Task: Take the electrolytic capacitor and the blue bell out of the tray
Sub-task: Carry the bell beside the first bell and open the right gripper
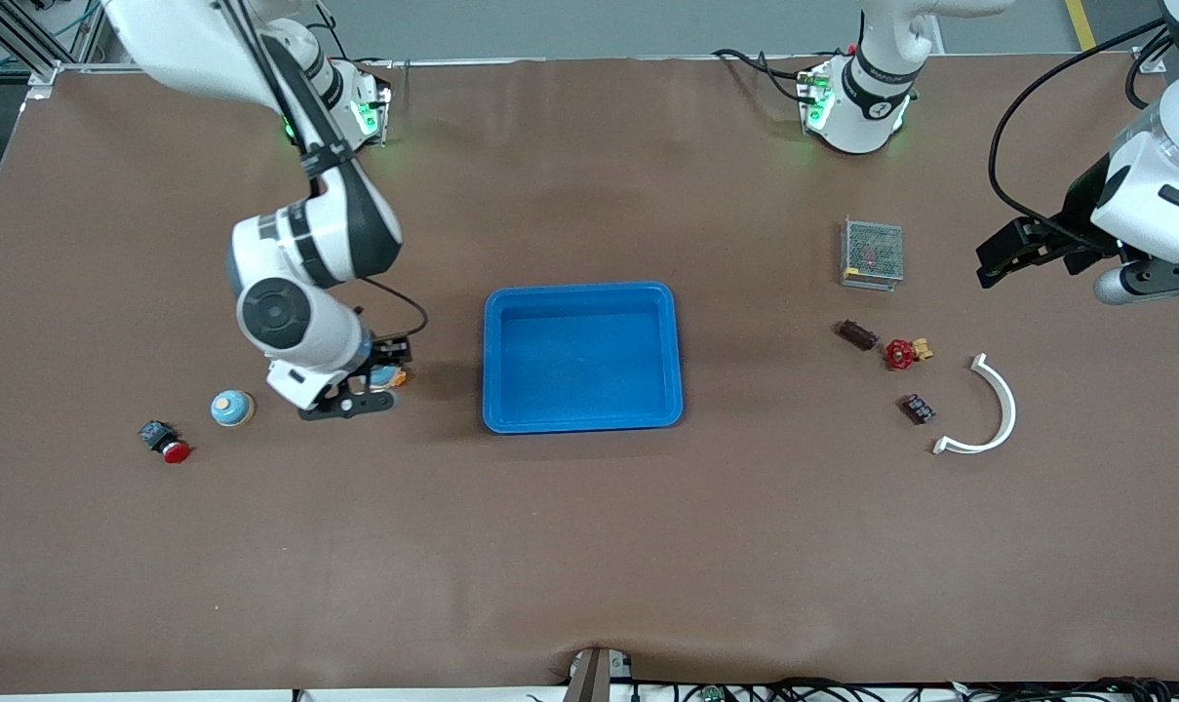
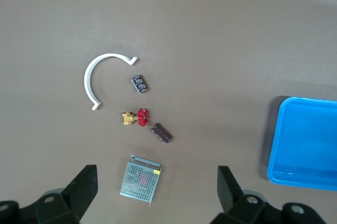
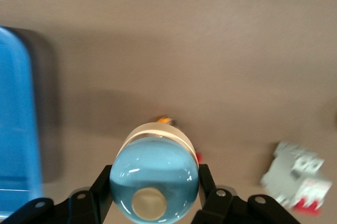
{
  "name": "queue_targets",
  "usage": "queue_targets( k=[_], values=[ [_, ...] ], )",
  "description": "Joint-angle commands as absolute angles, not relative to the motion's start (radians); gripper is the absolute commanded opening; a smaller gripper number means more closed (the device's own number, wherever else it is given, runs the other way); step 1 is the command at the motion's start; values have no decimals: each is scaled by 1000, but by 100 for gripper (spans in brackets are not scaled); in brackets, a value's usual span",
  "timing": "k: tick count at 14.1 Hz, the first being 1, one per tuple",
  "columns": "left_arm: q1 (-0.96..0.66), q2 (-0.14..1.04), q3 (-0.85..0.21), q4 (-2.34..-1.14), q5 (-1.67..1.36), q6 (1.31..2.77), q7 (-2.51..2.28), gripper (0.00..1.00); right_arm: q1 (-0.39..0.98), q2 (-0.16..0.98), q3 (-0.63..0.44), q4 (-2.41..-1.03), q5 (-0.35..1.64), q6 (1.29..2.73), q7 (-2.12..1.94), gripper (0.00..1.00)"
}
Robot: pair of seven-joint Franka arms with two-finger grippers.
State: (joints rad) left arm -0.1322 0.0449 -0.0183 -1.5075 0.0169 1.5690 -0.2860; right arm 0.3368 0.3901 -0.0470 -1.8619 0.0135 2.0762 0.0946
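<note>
A bright blue tray (image 1: 582, 357) sits on a plain brown tabletop (image 1: 589, 546). Toward the right arm's end from the tray, a light blue bell (image 1: 231, 408) with a cream button stands beside a black switch with a red cap (image 1: 165, 442). The black right pincer (image 3: 155, 195) closes on a second pale blue bell (image 3: 154, 182) with a cream rim. Toward the left arm's end from the tray lie a silver mesh box (image 1: 872, 253), a red-and-gold valve (image 1: 905, 352), two dark capacitors (image 1: 857, 334) (image 1: 918, 408) and a white curved strip (image 1: 989, 409).
</note>
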Motion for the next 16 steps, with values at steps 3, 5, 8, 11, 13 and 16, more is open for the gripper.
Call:
queue_targets(
  k=[3,5,8,11,13,16],
  values=[
    [-109,-8,-15,-1534,15,1568,-215,100,223,380,-26,-1973,-2,2256,-90,47],
    [-109,-8,-15,-1536,15,1568,-215,100,210,408,-26,-1977,-2,2299,-112,47],
    [-110,-8,-15,-1534,15,1568,-215,100,186,460,-26,-1977,-2,2356,-159,47],
    [-112,-6,-18,-1534,15,1568,-215,100,153,494,-25,-1980,0,2408,-219,47],
    [-112,-8,-18,-1534,15,1566,-215,100,140,511,-25,-1997,0,2463,-250,47],
    [-114,-8,-18,-1531,15,1566,-215,100,140,520,-25,-2028,0,2528,-253,47]
  ],
)
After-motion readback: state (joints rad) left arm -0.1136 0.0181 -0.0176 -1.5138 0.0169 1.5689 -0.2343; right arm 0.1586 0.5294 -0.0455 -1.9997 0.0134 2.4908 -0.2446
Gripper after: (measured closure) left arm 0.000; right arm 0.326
